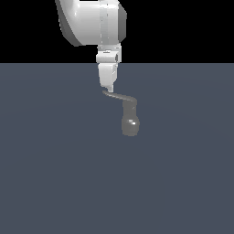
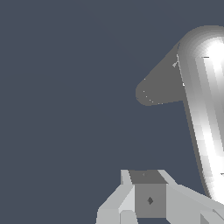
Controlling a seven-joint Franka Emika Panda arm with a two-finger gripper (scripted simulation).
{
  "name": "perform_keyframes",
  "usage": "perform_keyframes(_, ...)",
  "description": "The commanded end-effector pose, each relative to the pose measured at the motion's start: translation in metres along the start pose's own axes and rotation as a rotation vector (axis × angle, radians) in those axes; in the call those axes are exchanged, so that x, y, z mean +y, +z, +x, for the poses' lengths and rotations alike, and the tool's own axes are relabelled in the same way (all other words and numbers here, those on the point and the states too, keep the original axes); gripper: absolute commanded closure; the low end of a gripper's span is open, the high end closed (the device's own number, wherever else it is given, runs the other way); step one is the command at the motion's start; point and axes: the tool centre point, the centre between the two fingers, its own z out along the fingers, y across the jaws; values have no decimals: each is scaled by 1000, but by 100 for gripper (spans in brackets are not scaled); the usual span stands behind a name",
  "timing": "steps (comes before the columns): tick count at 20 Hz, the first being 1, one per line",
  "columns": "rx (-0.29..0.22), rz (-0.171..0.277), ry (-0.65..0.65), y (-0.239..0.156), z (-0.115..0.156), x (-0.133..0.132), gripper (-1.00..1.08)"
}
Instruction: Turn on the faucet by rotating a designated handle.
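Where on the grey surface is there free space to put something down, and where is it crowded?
In the exterior view, the grey floor is bare on the view's left and right of the faucet, and in front of it, below its rounded body. The only crowded spot is at the handle, where the gripper hangs right at the lever's free end.

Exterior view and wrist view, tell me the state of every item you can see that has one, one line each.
faucet: upright on the grey floor, no water visible.
handle: extends from the faucet's neck toward the exterior view's left, its free end at the gripper's tip.
gripper: pointing down at the handle's end; open or shut cannot be told.
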Motion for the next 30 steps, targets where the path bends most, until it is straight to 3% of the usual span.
perform_keyframes(1, 1, 2, 3, 0, 0, -1, 108)
perform_keyframes(30, 1, 1, 3, 0, -12, 69, 108)
